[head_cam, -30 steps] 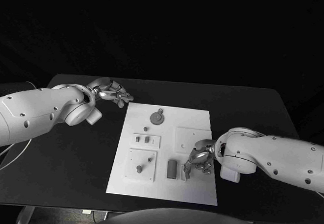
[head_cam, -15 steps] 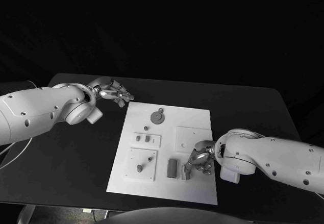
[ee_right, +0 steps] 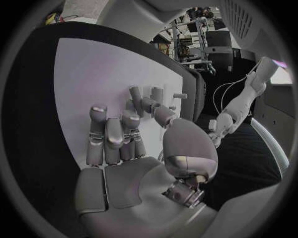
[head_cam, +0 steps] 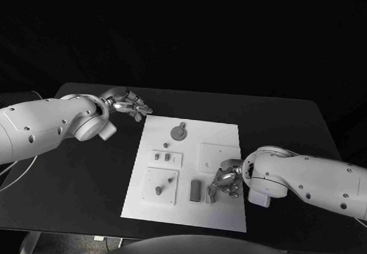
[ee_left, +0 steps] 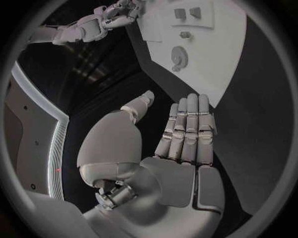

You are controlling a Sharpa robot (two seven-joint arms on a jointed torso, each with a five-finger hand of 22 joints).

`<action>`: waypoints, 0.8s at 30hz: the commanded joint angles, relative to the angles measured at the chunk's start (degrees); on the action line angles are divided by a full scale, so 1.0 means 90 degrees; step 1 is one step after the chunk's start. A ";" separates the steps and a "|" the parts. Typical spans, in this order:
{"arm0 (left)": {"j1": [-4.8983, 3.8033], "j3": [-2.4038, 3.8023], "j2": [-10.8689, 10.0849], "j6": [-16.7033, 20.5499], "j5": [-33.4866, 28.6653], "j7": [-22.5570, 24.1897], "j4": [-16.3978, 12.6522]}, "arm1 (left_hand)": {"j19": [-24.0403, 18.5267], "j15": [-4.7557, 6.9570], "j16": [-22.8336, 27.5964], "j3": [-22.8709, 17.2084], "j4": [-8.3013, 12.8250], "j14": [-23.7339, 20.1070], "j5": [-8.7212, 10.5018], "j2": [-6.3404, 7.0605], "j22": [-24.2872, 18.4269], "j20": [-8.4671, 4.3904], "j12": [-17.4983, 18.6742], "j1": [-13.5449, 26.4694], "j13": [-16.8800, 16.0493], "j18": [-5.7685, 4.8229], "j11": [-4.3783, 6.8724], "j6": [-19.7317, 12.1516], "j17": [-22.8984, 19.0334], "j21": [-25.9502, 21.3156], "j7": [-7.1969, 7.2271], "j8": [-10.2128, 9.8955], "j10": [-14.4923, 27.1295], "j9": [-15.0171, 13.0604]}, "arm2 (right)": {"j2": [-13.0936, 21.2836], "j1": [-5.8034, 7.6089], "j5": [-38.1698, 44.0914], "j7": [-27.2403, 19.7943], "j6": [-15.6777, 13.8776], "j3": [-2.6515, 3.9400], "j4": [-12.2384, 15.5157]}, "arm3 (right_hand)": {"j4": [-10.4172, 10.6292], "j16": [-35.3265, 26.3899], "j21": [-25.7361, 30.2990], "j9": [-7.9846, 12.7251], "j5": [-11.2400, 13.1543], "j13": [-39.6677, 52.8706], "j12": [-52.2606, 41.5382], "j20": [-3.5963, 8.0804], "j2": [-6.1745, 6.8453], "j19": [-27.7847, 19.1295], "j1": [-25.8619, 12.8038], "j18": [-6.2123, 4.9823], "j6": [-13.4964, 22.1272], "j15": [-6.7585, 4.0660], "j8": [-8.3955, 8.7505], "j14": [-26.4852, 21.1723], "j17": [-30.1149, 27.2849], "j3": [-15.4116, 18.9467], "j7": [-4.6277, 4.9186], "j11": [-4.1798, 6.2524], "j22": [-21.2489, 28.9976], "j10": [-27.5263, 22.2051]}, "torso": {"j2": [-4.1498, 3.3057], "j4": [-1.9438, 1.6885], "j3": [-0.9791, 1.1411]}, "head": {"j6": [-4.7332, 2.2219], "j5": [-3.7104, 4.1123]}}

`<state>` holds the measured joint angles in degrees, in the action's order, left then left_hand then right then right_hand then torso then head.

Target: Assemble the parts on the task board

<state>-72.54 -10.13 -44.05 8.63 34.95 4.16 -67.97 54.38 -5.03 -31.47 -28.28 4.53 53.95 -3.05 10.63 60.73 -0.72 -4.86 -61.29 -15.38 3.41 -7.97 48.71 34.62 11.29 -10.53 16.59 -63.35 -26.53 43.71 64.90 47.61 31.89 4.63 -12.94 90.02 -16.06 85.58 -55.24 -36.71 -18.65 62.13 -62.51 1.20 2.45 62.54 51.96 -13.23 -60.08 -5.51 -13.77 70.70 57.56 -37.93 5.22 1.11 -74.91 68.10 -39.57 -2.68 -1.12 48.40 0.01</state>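
The white task board [head_cam: 220, 213] lies mid-table and carries several small grey parts: a round disc [head_cam: 178, 132], a small peg [head_cam: 165, 145], two pieces in a recessed plate [head_cam: 161, 157], and an upright block [head_cam: 194, 191]. My right hand [head_cam: 224, 183] is low over the board's near right area. Its fingertips are curled down onto a small grey part [head_cam: 210, 197] beside the block. In the right wrist view the thumb and fingers of the right hand [ee_right: 124, 144] reach to upright grey pieces [ee_right: 155, 94]; a grip is unclear. My left hand [head_cam: 128, 105] hovers off the board's far left corner, flat and empty [ee_left: 180, 144].
The board [ee_left: 230, 49] and its disc [ee_left: 178, 57] lie ahead of the left hand's fingertips. Bare black table [head_cam: 72, 178] surrounds the board on all sides. A square raised plate [head_cam: 217, 155] sits just beyond the right hand.
The right hand has barely moved, its fingers held as they were. The left hand has stayed in place.
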 commanded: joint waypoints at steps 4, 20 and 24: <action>-0.0007 0.0004 0.0007 -0.0084 0.0013 0.0019 -0.0012 | 0.0024 0.0004 0.0036 0.0001 -0.0033 0.0046 -0.0002 -0.0002 0.0009 0.0003 -0.0019 0.0062 -0.0006 0.0067 -0.0008 -0.0007 0.0010 -0.0031 0.0016 0.0023 -0.0028 0.0007 | -0.0023 -0.0017 0.0042 -0.0045 0.0008 -0.0006 -0.0007 | 0.0120 -0.0040 0.0016 0.0017 0.0123 0.0000 -0.0016 -0.0045 0.0055 0.0030 -0.0112 -0.0197 0.0005 -0.0007 0.0028 -0.0039 -0.0023 0.0012 0.0023 -0.0025 -0.0034 -0.0047 | 0.0000 0.0000 -0.0001 | 0.0016 -0.0009; -0.0007 0.0004 0.0009 -0.0091 0.0023 0.0016 -0.0014 | 0.0024 0.0004 0.0042 0.0003 -0.0038 0.0046 -0.0002 -0.0002 0.0012 0.0003 -0.0018 0.0062 -0.0007 0.0067 -0.0009 -0.0010 0.0016 -0.0034 0.0015 0.0022 -0.0026 0.0008 | -0.0040 -0.0018 0.0012 -0.0031 0.0107 -0.0012 -0.0018 | 0.0684 -0.0051 0.0045 0.0076 0.0131 -0.0005 -0.0012 -0.0032 0.0378 0.0032 -0.0497 -0.0197 0.0010 -0.0035 0.0052 -0.0081 -0.0071 0.0023 0.0028 -0.0030 -0.0013 -0.0077 | 0.0001 -0.0001 0.0001 | 0.0023 -0.0006; -0.0007 0.0004 0.0009 -0.0095 0.0025 0.0015 -0.0011 | 0.0024 0.0005 0.0043 0.0003 -0.0039 0.0047 -0.0002 -0.0002 0.0013 0.0002 -0.0017 0.0061 -0.0007 0.0067 -0.0009 -0.0011 0.0018 -0.0035 0.0015 0.0022 -0.0026 0.0008 | -0.0044 -0.0018 0.0011 -0.0043 0.0127 -0.0013 -0.0016 | 0.0861 -0.0050 0.0049 0.0088 0.0129 -0.0005 -0.0014 -0.0025 0.0496 0.0026 -0.0642 -0.0197 0.0010 -0.0040 0.0055 -0.0091 -0.0078 0.0023 0.0027 -0.0028 -0.0014 -0.0084 | 0.0001 0.0002 0.0003 | 0.0025 -0.0003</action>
<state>-72.55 -10.13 -44.07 8.47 35.03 4.05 -67.97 54.38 -5.03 -31.47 -28.28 4.53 53.94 -3.05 10.63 60.76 -0.71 -4.86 -61.29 -15.36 3.08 -7.97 48.71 34.72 11.29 -10.53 16.59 -63.35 -26.53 43.47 64.82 47.59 32.01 4.72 -13.04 89.74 -8.50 85.38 -55.02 -35.99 -17.76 62.12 -62.51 0.99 7.02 62.74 46.66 -13.29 -60.07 -5.73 -13.63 70.09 56.91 -37.73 5.23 0.82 -74.91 67.57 -39.55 -2.68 -1.10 48.61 -0.03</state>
